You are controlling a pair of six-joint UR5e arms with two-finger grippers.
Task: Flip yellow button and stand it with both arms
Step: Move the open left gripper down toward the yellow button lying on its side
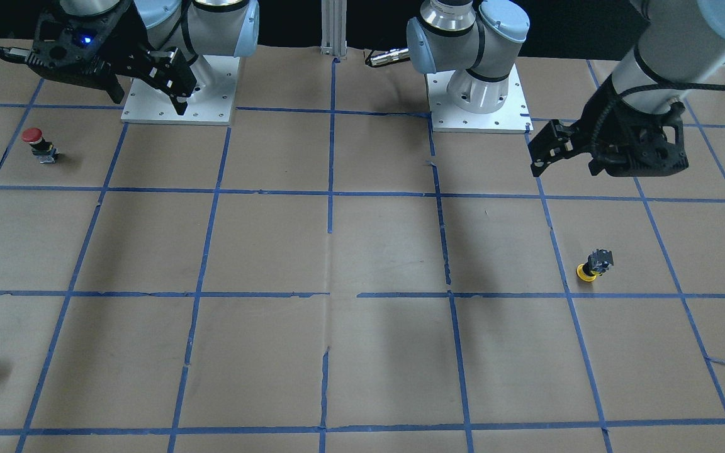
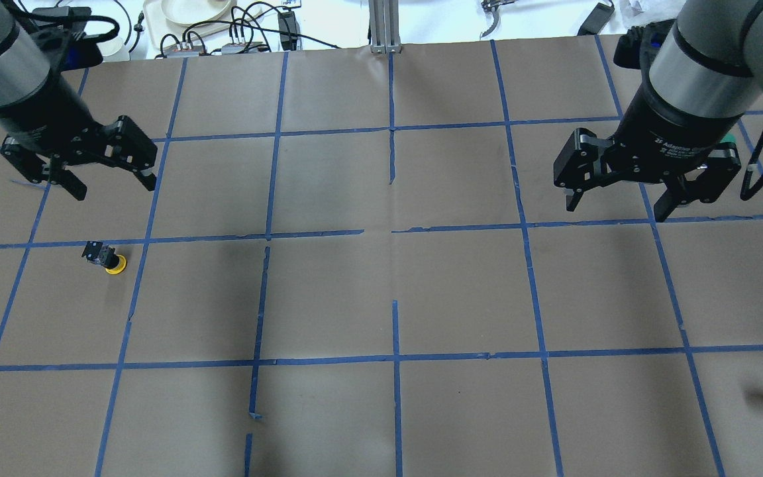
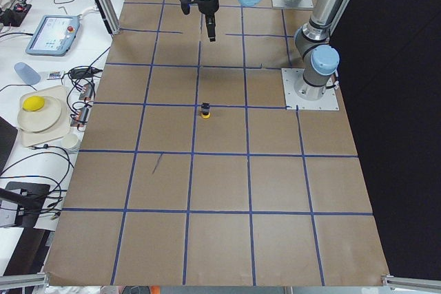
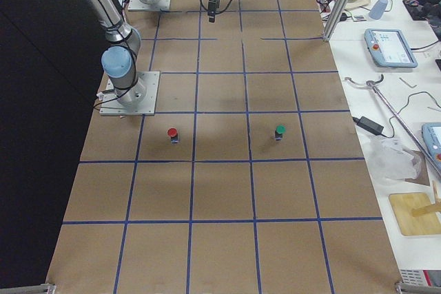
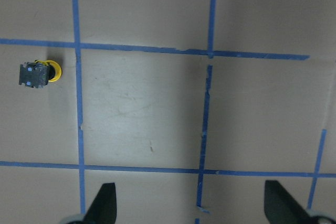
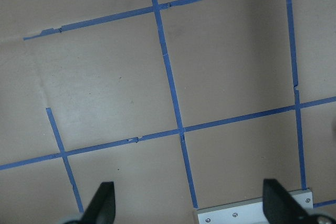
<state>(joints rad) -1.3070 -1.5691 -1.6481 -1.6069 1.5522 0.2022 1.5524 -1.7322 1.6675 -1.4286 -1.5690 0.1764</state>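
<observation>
Two-handed, with left claw [image 2: 115, 189] and right claw [image 2: 614, 209] both gaping empty, treat the yellow button [image 2: 106, 257], cap-down on the counter [image 2: 328, 298] near the left claw, as light, rigid, slick-capped; pinch its black body.

The yellow button [image 3: 205, 110] sat on the table [image 3: 227, 239] beside a blue tape line [image 3: 196, 129], black body above yellow cap. The left pincer [image 3: 211, 35] hung farther along, well apart from it.
</observation>
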